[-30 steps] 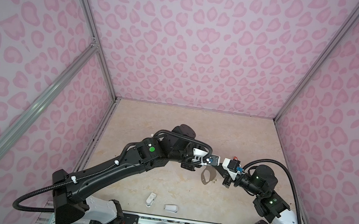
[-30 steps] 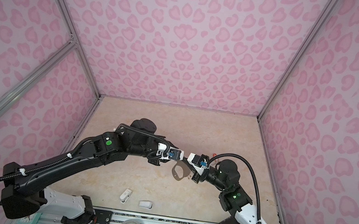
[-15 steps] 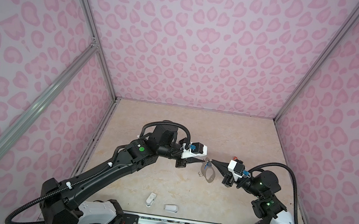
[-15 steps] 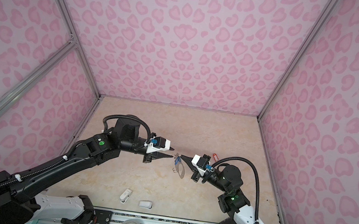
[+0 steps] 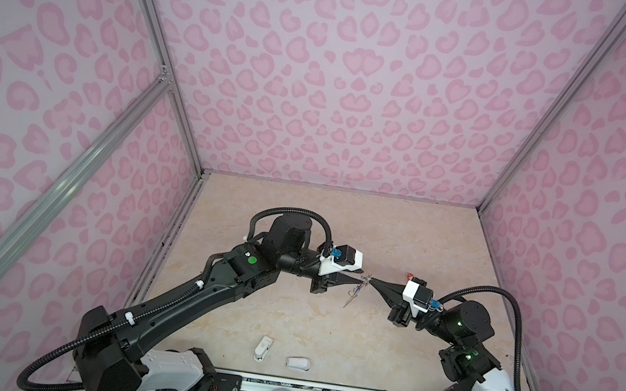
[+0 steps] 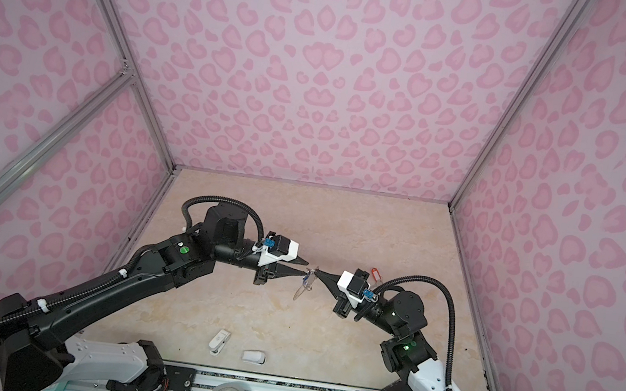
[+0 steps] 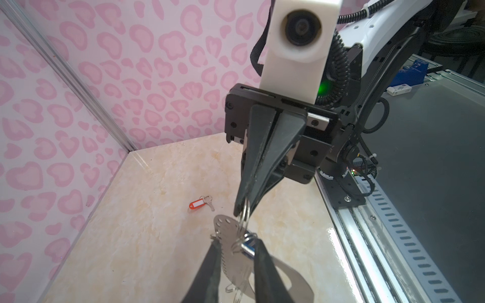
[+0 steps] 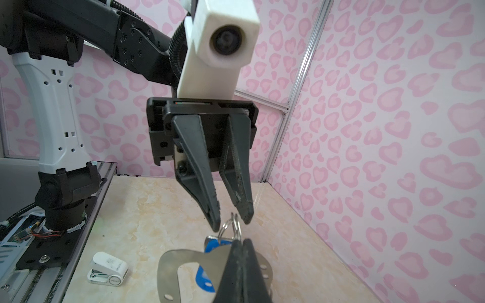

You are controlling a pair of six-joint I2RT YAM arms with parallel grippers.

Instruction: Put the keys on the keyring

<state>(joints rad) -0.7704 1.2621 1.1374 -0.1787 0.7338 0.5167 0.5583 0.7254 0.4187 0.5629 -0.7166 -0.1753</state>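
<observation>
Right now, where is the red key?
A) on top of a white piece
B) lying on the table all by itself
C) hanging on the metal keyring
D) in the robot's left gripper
B. The red key lies flat on the table with nothing touching it, apart from the keyring that the right gripper pinches by a wire ring up in the air.
</observation>
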